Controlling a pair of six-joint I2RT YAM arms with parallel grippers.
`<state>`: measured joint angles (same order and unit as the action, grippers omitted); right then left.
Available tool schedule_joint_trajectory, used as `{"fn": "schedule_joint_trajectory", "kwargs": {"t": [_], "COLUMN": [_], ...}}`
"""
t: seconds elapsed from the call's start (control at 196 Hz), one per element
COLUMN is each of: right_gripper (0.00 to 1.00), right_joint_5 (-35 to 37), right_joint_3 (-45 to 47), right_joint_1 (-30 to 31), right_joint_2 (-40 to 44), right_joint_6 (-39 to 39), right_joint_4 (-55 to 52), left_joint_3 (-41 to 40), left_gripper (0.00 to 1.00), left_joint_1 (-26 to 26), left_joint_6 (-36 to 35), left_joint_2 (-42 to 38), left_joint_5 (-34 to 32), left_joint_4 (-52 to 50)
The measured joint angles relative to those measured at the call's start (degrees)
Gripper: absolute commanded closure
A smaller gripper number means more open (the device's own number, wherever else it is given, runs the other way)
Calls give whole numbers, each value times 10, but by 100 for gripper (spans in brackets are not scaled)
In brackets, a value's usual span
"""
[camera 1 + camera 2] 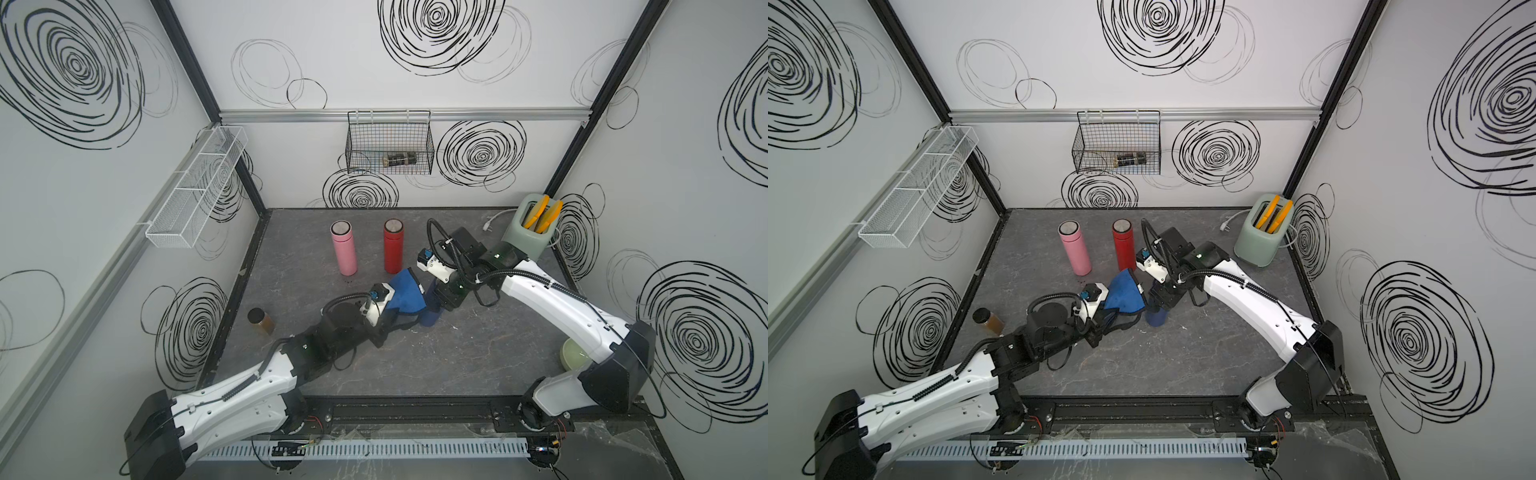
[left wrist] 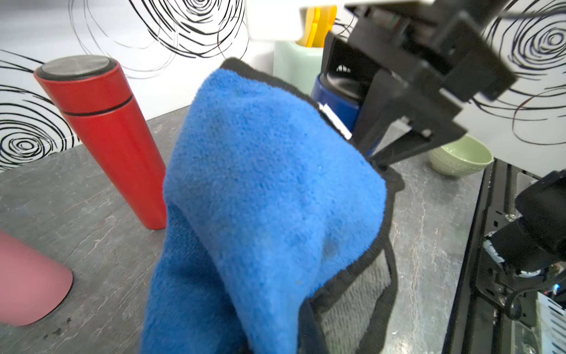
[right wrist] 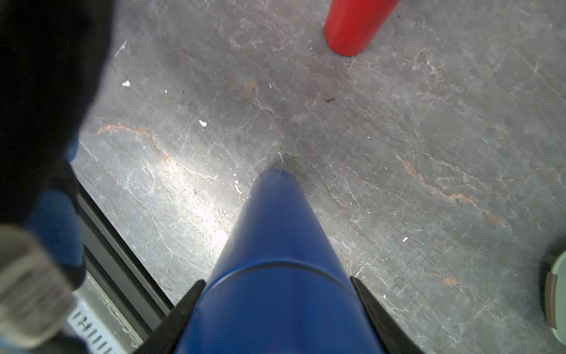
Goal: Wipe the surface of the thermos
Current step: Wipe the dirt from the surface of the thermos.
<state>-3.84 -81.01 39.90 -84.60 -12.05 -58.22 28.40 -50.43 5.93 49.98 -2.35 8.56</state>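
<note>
- The right gripper [image 3: 277, 302] is clamping the upright navy thermos [image 3: 275, 226] just below its cap.
- The left gripper [image 1: 388, 322] is clenching the blue microfibre cloth [image 2: 269, 184], just beside the right gripper.

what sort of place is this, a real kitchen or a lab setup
Most likely a robot test cell staged as a kitchen counter: a left arm and right arm mounted on a front rail, white walls printed with black swirls, and props like a toaster and pink thermos.
</note>
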Motion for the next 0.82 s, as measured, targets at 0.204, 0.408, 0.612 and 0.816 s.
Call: {"fn": "schedule_joint_trajectory", "kwargs": {"t": [0.204, 0.408, 0.612, 0.816], "right_gripper": [100, 100, 100, 100], "right_joint_5": [-1, -11, -11, 3], "right_joint_3": [31, 48, 50, 50], "right_joint_1": [6, 33, 56, 64], "right_joint_2": [23, 49, 49, 44], "right_joint_6": [-33, -59, -65, -66], "right_joint_4": [11, 36, 49, 50], "left_joint_3": [-26, -23, -6, 12], "left_gripper": [100, 100, 100, 100], "left_joint_1": [17, 53, 59, 62], "left_joint_6": [0, 32, 88, 155], "left_joint_2": [-16, 28, 91, 106], "left_joint_5": [37, 95, 140, 167], "left_joint_4": [35, 80, 115, 139]}}
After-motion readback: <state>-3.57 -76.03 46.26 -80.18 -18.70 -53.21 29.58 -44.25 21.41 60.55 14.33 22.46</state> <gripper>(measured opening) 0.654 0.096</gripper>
